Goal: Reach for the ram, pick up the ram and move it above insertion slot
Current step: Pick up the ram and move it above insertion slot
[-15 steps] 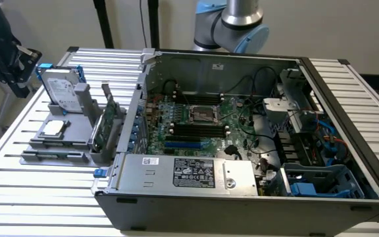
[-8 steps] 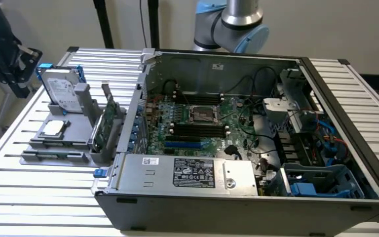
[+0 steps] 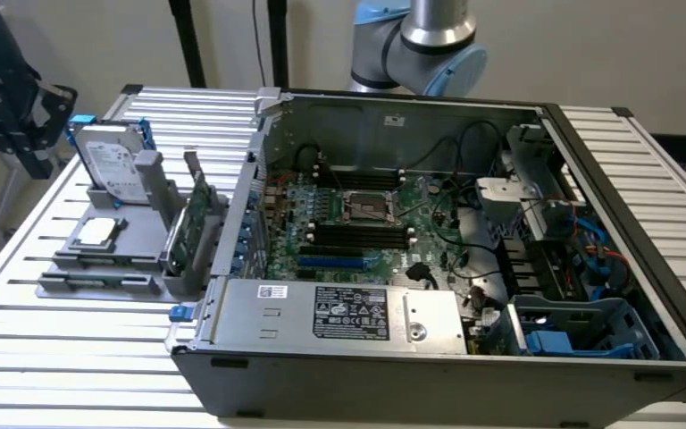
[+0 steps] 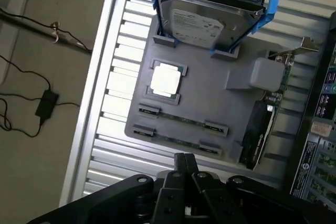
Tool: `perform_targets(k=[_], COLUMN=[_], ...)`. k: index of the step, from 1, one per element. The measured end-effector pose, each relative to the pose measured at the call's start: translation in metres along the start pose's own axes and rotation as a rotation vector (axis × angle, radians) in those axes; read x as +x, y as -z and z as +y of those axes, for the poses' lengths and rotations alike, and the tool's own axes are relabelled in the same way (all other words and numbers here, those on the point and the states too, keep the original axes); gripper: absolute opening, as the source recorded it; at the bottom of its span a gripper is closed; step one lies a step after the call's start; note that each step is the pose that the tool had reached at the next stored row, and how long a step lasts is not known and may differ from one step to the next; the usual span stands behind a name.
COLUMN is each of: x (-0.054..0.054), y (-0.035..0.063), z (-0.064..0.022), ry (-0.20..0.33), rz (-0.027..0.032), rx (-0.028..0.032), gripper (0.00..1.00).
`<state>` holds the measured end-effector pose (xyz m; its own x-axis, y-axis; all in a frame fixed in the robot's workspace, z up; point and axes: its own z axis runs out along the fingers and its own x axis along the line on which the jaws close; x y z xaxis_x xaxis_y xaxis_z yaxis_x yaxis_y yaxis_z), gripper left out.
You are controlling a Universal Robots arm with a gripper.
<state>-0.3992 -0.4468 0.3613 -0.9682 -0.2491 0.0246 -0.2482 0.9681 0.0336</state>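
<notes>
gray holder (image 4: 210,103): ram (image 4: 181,119), hard drive (image 4: 207,22), processor (image 4: 166,80) | gripper (image 4: 185,159) closed

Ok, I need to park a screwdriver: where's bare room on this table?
The table lies bare between the grey tray and its near edge, and on the exterior view's right of the computer case. The tray and the case's inside are crowded.
</notes>
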Motion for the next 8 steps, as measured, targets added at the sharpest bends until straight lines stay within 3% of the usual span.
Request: perform_targets(k=[8], x=[0.0000], y=[-0.0015], z=[0.0000], ry=[0.145], rz=[0.0045], rx=[0.0037], gripper=[0.11])
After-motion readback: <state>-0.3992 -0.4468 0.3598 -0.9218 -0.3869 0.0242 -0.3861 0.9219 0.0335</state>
